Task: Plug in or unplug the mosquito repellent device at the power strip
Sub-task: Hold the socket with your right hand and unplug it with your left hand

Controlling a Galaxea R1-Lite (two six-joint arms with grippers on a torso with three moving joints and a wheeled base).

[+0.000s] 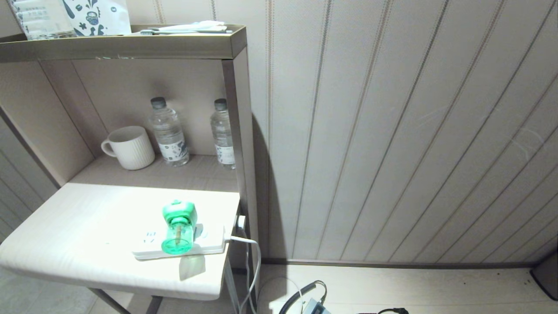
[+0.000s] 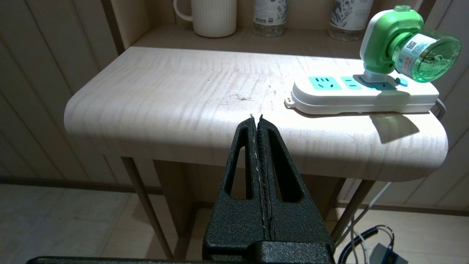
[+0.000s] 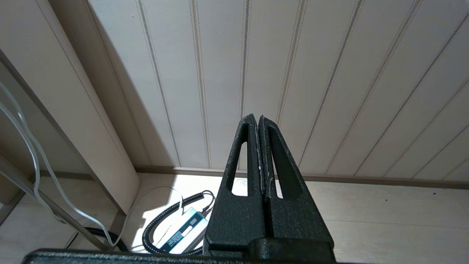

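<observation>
The mosquito repellent device (image 1: 178, 226) (image 2: 399, 41), a white-and-green head with a translucent green bottle, stands plugged into the white power strip (image 1: 148, 244) (image 2: 362, 96) at the right end of the pale wooden table (image 1: 78, 231). The strip's white cord (image 1: 250, 257) runs off the table's right edge. My left gripper (image 2: 256, 117) is shut and holds nothing; it hangs in front of the table's near edge, well to the left of the strip. My right gripper (image 3: 255, 117) is shut and empty, facing the panelled wall above the floor. Neither arm shows in the head view.
On the shelf behind the table stand a white ribbed mug (image 1: 130, 147) and two clear water bottles (image 1: 169, 131) (image 1: 223, 133). A shelf post (image 1: 239, 131) rises at the table's right. A small power unit with coiled black cable (image 3: 183, 229) lies on the floor.
</observation>
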